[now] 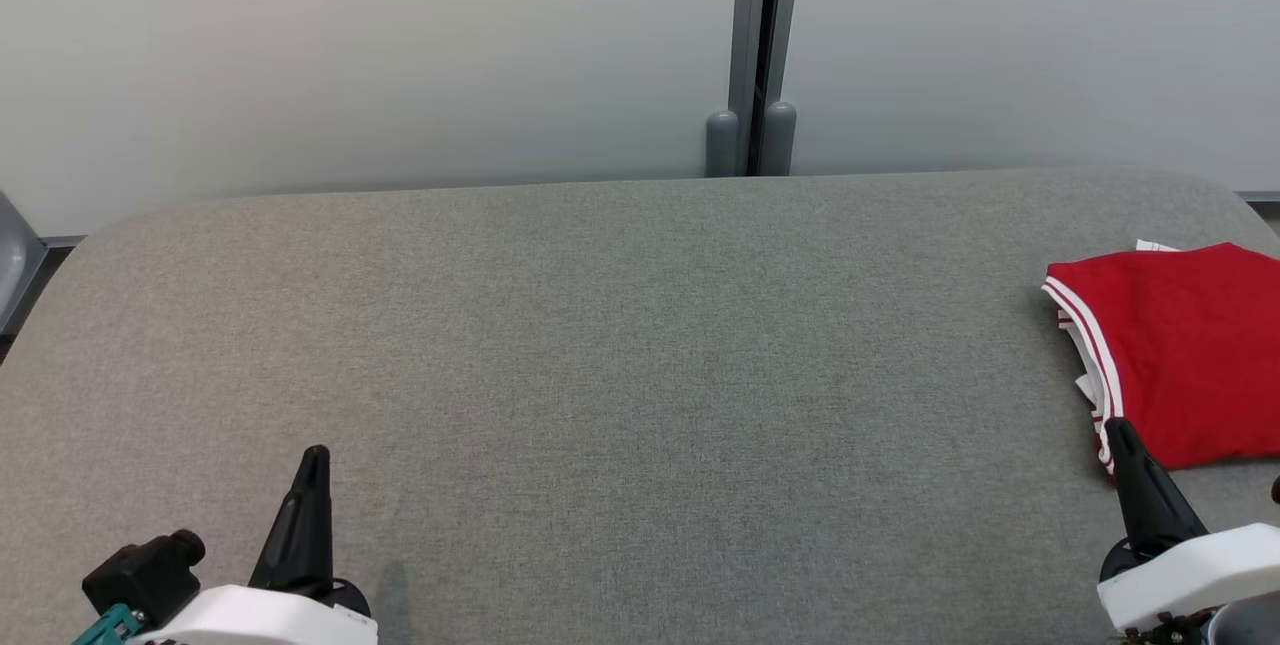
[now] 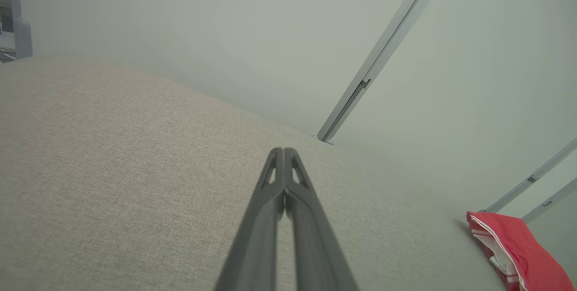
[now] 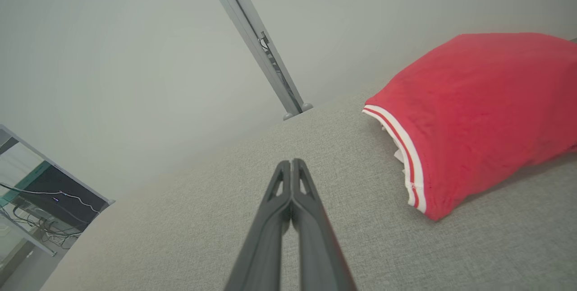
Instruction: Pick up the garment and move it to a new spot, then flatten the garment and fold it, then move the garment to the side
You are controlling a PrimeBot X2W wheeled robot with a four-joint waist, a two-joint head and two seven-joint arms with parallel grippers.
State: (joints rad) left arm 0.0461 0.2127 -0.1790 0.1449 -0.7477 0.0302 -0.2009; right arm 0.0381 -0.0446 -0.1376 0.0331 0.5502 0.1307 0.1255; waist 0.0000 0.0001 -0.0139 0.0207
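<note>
The red garment lies folded at the right end of the table; I judge that the moving aside is done. My left gripper and right gripper are pressed closed and hold nothing. The right tip is clear of the striped hem.

A grey fabric-covered table carries one folded red garment at its right edge.

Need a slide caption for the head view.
Folded red garment at the table's right edge; left hand and right hand shut, holding nothing.
</note>
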